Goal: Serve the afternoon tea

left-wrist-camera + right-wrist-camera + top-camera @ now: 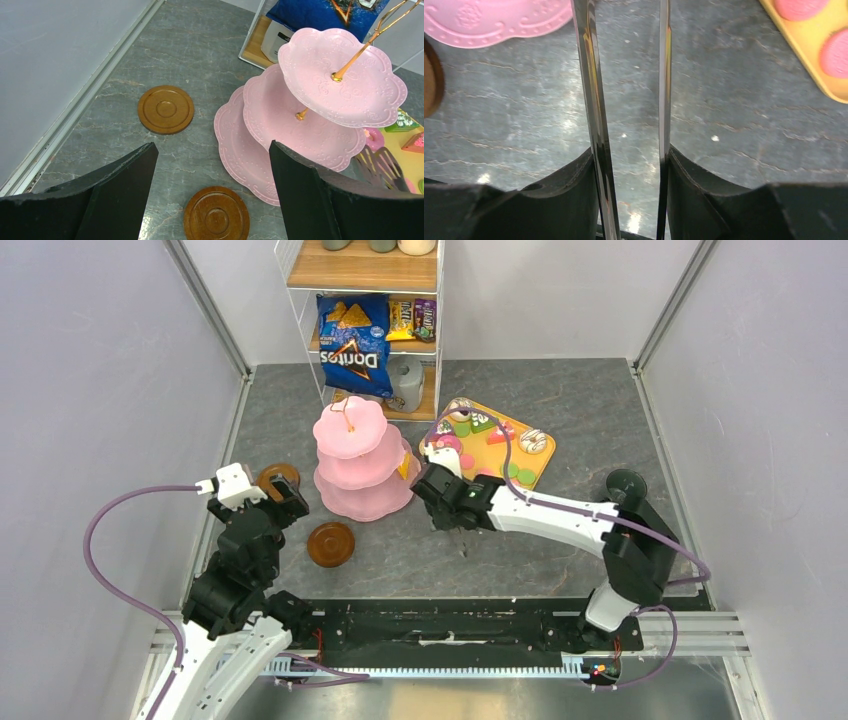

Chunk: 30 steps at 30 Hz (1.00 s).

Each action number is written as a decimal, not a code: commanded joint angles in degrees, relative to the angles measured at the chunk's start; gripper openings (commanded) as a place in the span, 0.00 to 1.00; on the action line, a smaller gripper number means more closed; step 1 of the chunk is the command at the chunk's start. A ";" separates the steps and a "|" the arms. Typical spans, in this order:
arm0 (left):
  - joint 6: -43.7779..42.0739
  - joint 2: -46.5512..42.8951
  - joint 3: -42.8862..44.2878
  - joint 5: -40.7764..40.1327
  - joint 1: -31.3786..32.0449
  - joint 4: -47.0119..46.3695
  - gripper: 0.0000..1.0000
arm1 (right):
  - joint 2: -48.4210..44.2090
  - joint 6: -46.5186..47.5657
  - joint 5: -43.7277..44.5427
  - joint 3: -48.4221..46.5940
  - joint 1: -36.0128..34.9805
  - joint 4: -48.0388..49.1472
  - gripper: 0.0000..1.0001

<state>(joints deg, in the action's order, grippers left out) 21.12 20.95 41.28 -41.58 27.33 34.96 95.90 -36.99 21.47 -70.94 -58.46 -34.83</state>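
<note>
While the right gripper (630, 160) clasps the metal tongs (596, 125) and the left gripper (212, 150) gapes empty, the stand (320, 55) looks nearly bare and the sweets (470, 423) lie on their tray (804, 42).

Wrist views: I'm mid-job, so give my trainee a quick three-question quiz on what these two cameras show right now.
1. True or false: the right end effector is holding metal tongs.
2. How many brown saucers does the left wrist view show?
3. The top tier of the pink stand is: A) bare, B) carrying a donut, C) carrying a mug.

Key: 1 true; 2 two; 3 A.
</note>
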 commanded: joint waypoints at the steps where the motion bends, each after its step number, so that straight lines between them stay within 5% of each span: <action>1: 1.31 -0.03 0.03 0.12 -0.27 -1.56 0.90 | -5.95 0.93 4.64 3.47 2.07 -1.90 0.51; 17: 1.64 -0.62 0.15 0.19 -0.35 -1.43 0.90 | -15.30 4.21 4.80 14.83 20.17 -0.48 0.50; 30: 1.64 -1.00 0.12 0.54 -0.35 -1.63 0.90 | -7.40 8.67 -2.08 7.17 23.15 5.47 0.47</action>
<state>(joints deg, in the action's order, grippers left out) 21.21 20.49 41.28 -41.41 27.33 34.98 86.63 -31.22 21.45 -58.46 -35.29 -33.61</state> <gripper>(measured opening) 0.905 0.487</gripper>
